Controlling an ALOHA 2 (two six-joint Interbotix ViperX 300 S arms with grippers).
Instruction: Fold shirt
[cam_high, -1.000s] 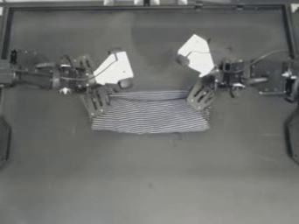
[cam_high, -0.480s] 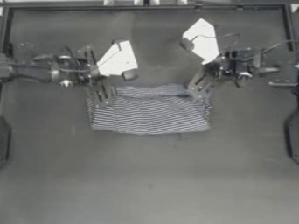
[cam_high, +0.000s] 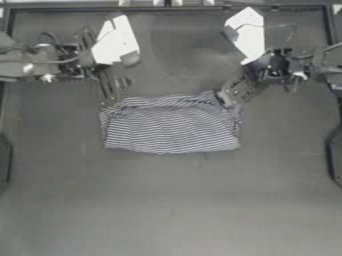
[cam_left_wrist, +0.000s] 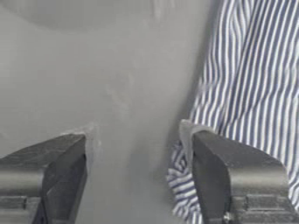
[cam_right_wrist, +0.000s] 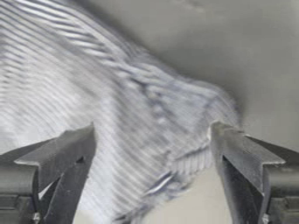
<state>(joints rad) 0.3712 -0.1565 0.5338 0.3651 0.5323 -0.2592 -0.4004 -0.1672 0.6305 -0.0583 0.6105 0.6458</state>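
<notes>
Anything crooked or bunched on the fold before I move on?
Mostly tidy. The shirt lies folded in a compact block. Its far-right corner, by the right gripper, is rumpled in the right wrist view, and that side edge looks slightly wavy. The left gripper sits open at the far-left corner, holding nothing.

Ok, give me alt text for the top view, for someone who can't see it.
A striped shirt lies folded into a compact rectangle on the dark table. The left end effector sits open at its upper left corner and the right end effector open at its upper right corner, neither gripping the fabric.
</notes>
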